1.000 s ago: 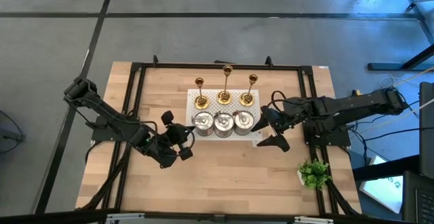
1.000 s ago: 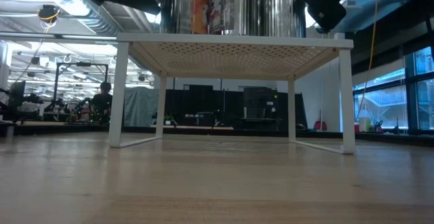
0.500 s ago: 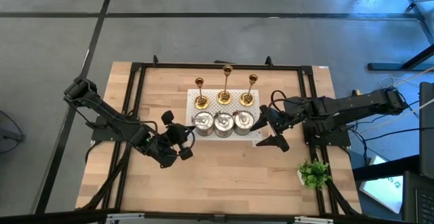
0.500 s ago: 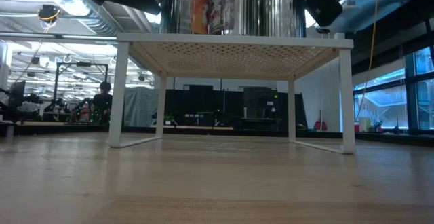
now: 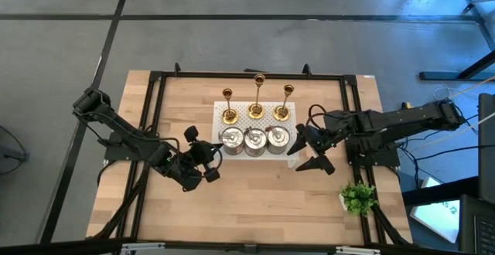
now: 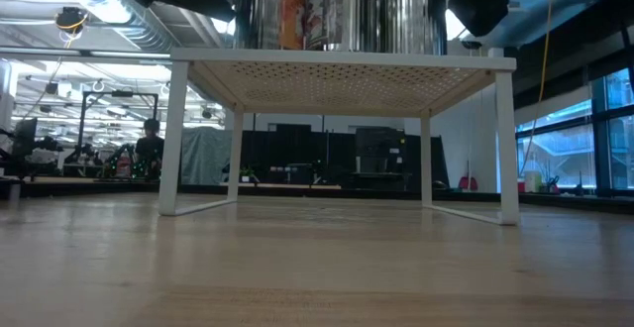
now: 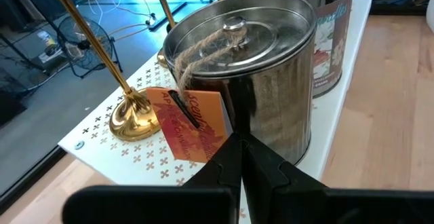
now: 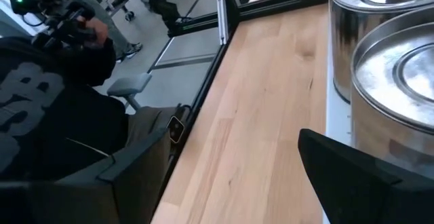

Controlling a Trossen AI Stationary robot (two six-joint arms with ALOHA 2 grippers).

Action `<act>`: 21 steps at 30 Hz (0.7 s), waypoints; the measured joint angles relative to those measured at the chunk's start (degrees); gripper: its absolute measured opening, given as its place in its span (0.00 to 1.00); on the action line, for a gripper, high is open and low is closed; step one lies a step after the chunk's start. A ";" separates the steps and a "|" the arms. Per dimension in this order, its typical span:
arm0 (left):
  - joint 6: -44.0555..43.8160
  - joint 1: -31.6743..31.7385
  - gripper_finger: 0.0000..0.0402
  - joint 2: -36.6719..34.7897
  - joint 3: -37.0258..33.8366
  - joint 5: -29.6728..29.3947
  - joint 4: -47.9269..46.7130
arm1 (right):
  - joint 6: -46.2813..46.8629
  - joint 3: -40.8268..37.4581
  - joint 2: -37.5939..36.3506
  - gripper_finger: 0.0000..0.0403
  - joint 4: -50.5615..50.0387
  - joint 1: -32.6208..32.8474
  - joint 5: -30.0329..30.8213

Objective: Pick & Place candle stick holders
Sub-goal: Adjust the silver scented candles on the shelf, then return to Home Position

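Observation:
Three gold candlesticks stand on their round bases in the far row of a white perforated stand. Three silver round holders stand in its near row. My left gripper is shut, just off the stand's left near corner, pointing at the left silver holder, which has an orange tag on a string. My right gripper is open beside the stand's right end, next to the right silver holder, with nothing between its fingers. My left gripper has its shut fingertips right at the lower wall of the left silver holder, coming slanting down from the table's left near side. Whether they touch the wall cannot be told.
A small green plant stands near the table's right near corner. A black frame runs around the table top. Bare wood lies in front of the stand. A person in dark clothes shows beyond the table's edge.
My right gripper has turned a little at the wrist, its near finger swinging slightly toward the table's near edge. Its fingers stay as wide apart as before. The candlesticks and silver holders have not moved.

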 joint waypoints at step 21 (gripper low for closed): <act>-1.11 -11.43 0.01 -6.51 -0.02 -4.62 -1.31 | -10.84 4.77 0.00 0.81 1.64 8.58 -0.08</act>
